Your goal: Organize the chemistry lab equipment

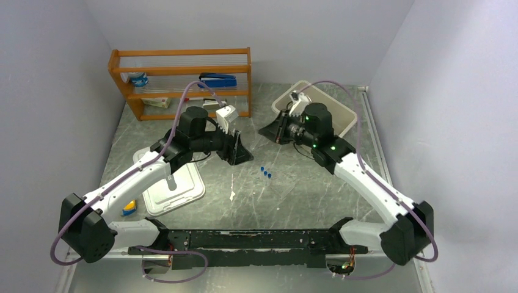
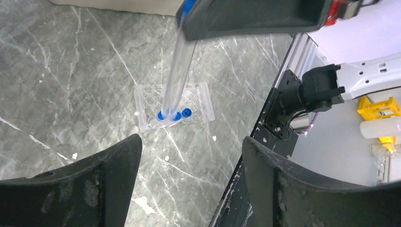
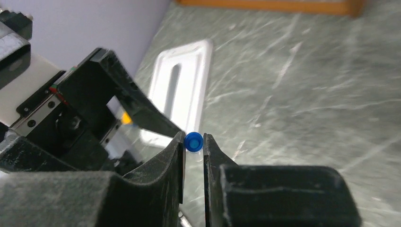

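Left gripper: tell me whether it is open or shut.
Open. In its wrist view the left gripper has its jaws standing wide apart, with only bare table between them and nothing held.

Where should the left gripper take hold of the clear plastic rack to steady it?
Probably the clear plastic rack at an empty end, from above, the open left gripper spanning its narrow width. Its three blue caps stand midway along one long side, and the clear tube in the right gripper is held high above the table.

A robot test cell: plain grey walls (image 1: 55,91) closing in a marble-patterned table (image 1: 293,198).
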Tool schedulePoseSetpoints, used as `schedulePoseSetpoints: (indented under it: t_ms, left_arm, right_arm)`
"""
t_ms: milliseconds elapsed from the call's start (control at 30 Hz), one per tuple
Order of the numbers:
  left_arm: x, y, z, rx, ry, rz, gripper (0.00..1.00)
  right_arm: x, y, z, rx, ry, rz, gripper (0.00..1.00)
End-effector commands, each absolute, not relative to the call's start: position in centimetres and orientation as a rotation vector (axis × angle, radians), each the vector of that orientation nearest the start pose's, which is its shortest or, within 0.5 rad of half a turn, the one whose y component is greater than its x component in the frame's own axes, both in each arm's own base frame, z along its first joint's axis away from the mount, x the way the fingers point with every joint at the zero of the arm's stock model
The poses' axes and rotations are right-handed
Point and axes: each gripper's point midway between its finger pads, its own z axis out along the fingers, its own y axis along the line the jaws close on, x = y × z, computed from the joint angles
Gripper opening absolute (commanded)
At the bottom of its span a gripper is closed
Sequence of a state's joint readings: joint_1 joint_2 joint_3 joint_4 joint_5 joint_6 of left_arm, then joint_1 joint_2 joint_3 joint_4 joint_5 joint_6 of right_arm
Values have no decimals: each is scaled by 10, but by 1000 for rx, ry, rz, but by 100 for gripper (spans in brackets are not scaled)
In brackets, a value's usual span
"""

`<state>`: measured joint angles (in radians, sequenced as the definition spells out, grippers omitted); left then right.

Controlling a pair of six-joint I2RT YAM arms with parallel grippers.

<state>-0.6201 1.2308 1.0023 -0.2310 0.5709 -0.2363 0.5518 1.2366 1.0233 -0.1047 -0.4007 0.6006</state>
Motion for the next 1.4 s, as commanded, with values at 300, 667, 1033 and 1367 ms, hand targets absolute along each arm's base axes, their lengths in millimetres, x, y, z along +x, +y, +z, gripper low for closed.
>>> schedulePoseSetpoints:
  t_ms: [300,667,1033,1367]
  left_arm:
    - [274,-282,234,438,2040,-954,83]
    - [294,-270,224,311,2105,-841,80]
    - [309,-244,221,160,2133,-759,79]
    - [310,-240,214,147,2155,-751,77]
  right_arm:
    - [302,159,240,-130,1882,335,7]
    - [242,176,185,-122,1967,165,4]
    - [216,208,155,-246,1917,363,4]
    - [208,224,135,-286,1886,378,4]
